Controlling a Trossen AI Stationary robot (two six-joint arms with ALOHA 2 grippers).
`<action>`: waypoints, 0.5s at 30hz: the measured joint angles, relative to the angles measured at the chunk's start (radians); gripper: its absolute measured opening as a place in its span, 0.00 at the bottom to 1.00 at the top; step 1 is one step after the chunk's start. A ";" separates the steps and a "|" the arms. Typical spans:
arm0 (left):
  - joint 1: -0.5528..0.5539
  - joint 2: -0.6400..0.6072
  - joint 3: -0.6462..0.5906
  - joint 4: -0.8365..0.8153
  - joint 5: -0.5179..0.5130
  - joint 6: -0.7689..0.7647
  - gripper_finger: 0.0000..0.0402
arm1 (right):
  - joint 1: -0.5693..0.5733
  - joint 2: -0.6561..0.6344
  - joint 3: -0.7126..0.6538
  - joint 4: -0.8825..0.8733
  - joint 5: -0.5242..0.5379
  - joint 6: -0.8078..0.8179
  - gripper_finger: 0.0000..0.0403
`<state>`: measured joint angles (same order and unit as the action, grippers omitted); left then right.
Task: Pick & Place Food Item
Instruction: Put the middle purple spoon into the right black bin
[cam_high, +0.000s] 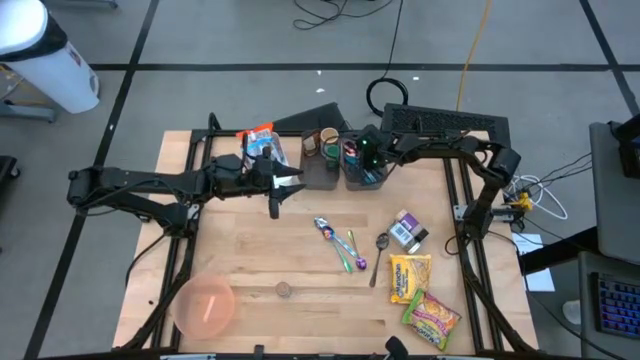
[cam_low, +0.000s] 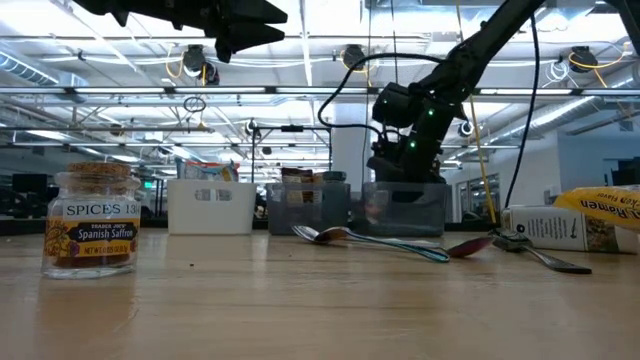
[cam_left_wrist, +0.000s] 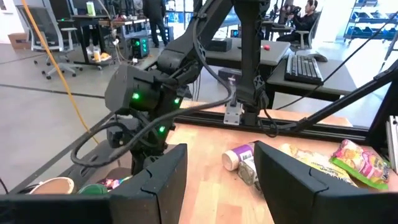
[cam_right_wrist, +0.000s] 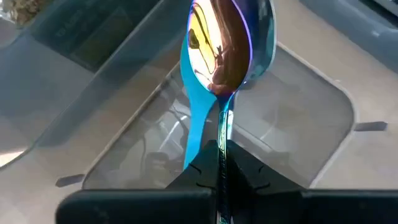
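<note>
Step in hand: you are at the placing stage; your right gripper (cam_right_wrist: 219, 163) hangs over the clear bin (cam_right_wrist: 298, 134) at the back of the desk (cam_high: 300, 260) with an iridescent spoon (cam_right_wrist: 219, 56) in its grip.

Mismatch: the task speaks of a food item, yet what you carry is a spoon; the food packets lie untouched.

Right jaws: together, clamped on the spoon's handle, bowl pointing away from the wrist and down into the bin.

Left jaws: the left gripper (cam_left_wrist: 214, 180) stands about half apart and, as far as the views show, holds nothing; it hovers high above the desk near the back left, by an orange-topped packet (cam_high: 262, 140).

Task's things: the two ramen packets (cam_high: 410, 277) lie flat at the front right of the desk, the small tin (cam_high: 406, 231) just behind them.

Other things: more spoons (cam_high: 336, 240) lie mid-desk, a spice jar (cam_low: 92, 218) stands near the front edge, a pink bowl (cam_high: 205, 306) sits at the front left.

Next move, as I judge it: lower the spoon until its bowl is inside the bin walls, then part the right jaws and lift straight up.

Watch for: the spoon tipping against the bin rim on release.
</note>
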<state>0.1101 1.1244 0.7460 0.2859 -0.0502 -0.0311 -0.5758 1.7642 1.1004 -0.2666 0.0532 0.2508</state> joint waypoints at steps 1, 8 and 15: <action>0.000 0.000 0.000 0.000 0.000 0.000 0.48 | 0.000 0.000 0.000 0.001 0.000 0.003 0.00; 0.000 0.000 0.000 0.000 0.000 0.000 0.48 | 0.001 -0.002 0.000 0.001 -0.002 0.019 0.00; 0.001 0.000 0.000 0.002 0.000 0.000 0.48 | 0.001 -0.002 0.000 -0.006 -0.002 0.026 0.00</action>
<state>0.1108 1.1244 0.7460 0.2874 -0.0505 -0.0307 -0.5746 1.7626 1.1000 -0.2723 0.0509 0.2764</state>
